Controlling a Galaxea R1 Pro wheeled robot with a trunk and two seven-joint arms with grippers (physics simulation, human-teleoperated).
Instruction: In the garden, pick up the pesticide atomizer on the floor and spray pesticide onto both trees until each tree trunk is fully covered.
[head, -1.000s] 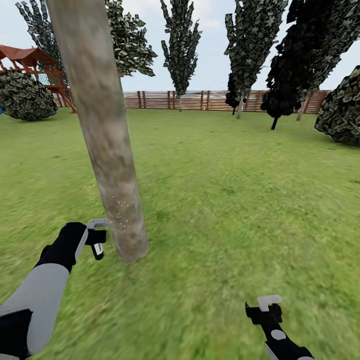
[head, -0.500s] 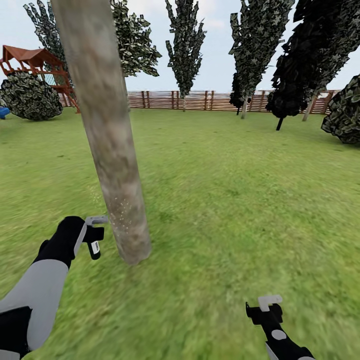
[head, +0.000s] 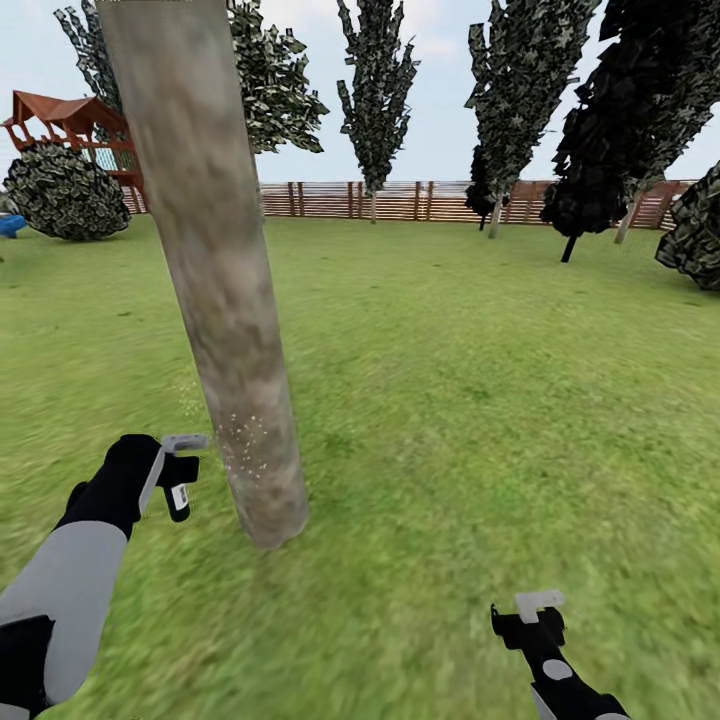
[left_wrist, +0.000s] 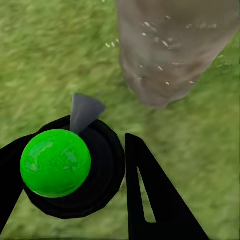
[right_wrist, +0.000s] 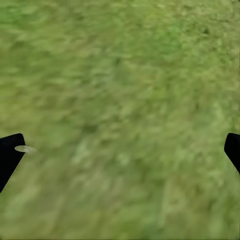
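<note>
A thick pale grey-tan tree trunk (head: 228, 320) rises from the lawn at left centre, leaning slightly, with fine white specks (head: 245, 447) low on it. My left gripper (head: 172, 472) is shut on the pesticide atomizer (head: 179, 493), just left of the trunk's base. In the left wrist view the atomizer's bright green ball top (left_wrist: 55, 162) sits on a black body between my fingers (left_wrist: 150, 200), and its grey nozzle (left_wrist: 83, 111) points at the speckled trunk (left_wrist: 170, 55). My right gripper (head: 535, 612) hangs open over bare grass at lower right, fingertips (right_wrist: 9, 155) wide apart.
Green lawn (head: 480, 400) stretches to a brown slat fence (head: 400, 200). Narrow dark conifers (head: 378, 90) and a dark leaning tree (head: 620, 120) stand along the back. A red-roofed play structure (head: 70, 125) and a round bush (head: 65, 195) sit at far left.
The whole picture has shifted a little right and down, so the camera has moved. My left gripper with the atomizer now sits slightly farther from the trunk's base. The right arm is unmoved.
</note>
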